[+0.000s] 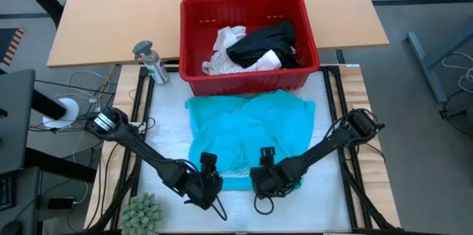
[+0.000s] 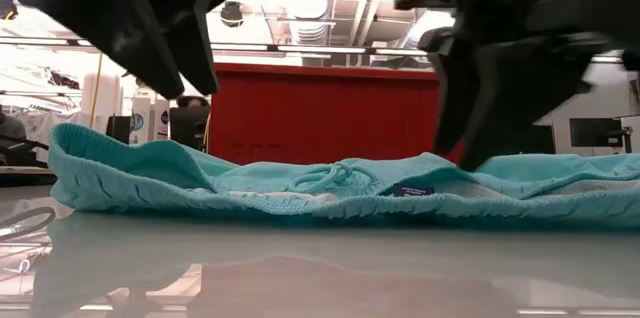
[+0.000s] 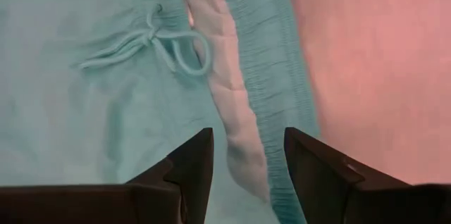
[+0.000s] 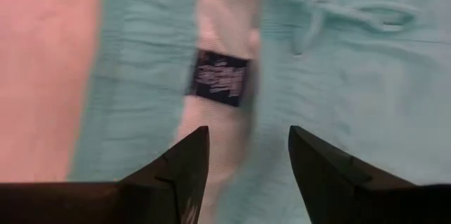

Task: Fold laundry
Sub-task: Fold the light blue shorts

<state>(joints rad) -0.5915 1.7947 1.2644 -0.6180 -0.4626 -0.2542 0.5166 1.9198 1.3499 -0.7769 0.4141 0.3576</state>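
A teal garment lies spread flat on the white mat, its waistband toward the table's near edge. The drawstring bow and a dark label show there. My left gripper hangs open above the waistband's left part, clear of the cloth; its fingers straddle the white inner band. My right gripper stands open lower down over the waistband near the label. More laundry, white and black, lies in the red basket. My right gripper comes slanting down from above, its open fingers on either side of the waistband's white inner strip. In the low view its tips reach the cloth's top line; I cannot tell whether they touch it.
The red basket stands just beyond the garment's far edge. A grey bottle stands at the far left, and a green fuzzy plant sits at the near left corner. Black frame rails run along both sides of the mat.
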